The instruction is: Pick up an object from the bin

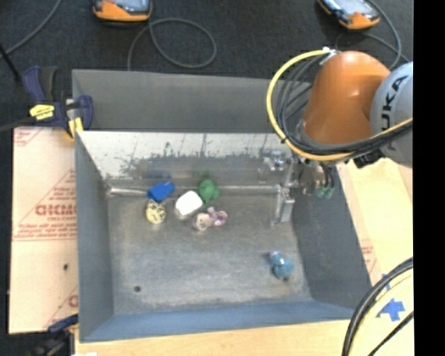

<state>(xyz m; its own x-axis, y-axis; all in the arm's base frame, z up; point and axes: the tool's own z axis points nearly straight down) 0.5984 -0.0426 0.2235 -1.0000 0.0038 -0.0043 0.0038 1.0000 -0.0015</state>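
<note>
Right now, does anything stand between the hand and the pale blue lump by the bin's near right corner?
Nothing visible does: only bare bin floor lies between the hand and the pale blue lump.

Dark floor (229,42) is stretching across the top. A thin cable (184,65) is looping over it. Orange devices (122,8) are sitting at the far edge.

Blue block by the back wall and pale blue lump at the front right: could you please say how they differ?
The blue block is a vivid blue; the pale blue lump is greyish. The block looks angular, the lump rounded. The block sits among a cluster of other things; the lump lies alone, nearer the gripper. Both rest on the bin floor.
</note>
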